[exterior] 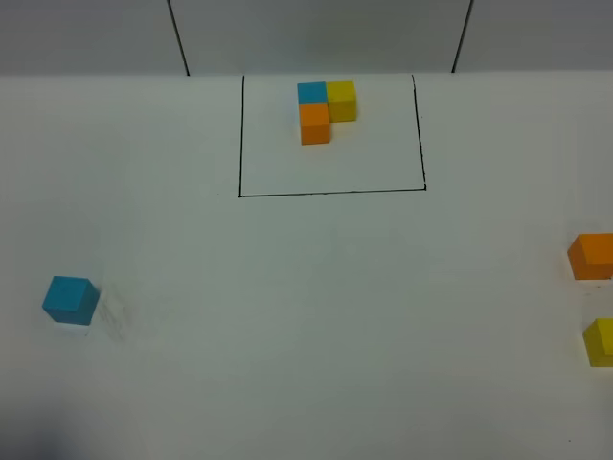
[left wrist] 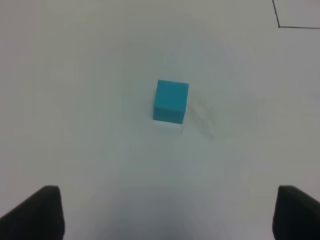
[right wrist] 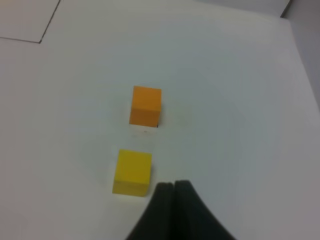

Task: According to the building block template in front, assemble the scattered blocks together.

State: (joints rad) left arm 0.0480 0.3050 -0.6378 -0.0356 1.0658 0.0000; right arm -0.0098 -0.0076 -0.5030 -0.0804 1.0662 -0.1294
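Observation:
The template [exterior: 326, 110] is a blue, yellow and orange L of cubes inside a black-line frame at the back middle. The loose blue cube [exterior: 70, 300] lies at the left and shows in the left wrist view [left wrist: 171, 101]. The left gripper [left wrist: 167, 215] is open above the table, short of the cube; only its fingertips [left wrist: 37, 212] show. The loose orange cube [exterior: 592, 256] and yellow cube [exterior: 601, 341] lie at the right. In the right wrist view the orange cube [right wrist: 145, 105] and yellow cube [right wrist: 132, 172] lie apart. The right gripper [right wrist: 174, 186] is shut and empty beside the yellow cube.
The white table [exterior: 316, 326] has a wall behind it with two dark vertical lines [exterior: 178, 38]. A frame corner shows in the left wrist view [left wrist: 279, 25] and in the right wrist view [right wrist: 41, 41]. The table's right edge [right wrist: 300, 55] runs well to the right of the orange and yellow cubes.

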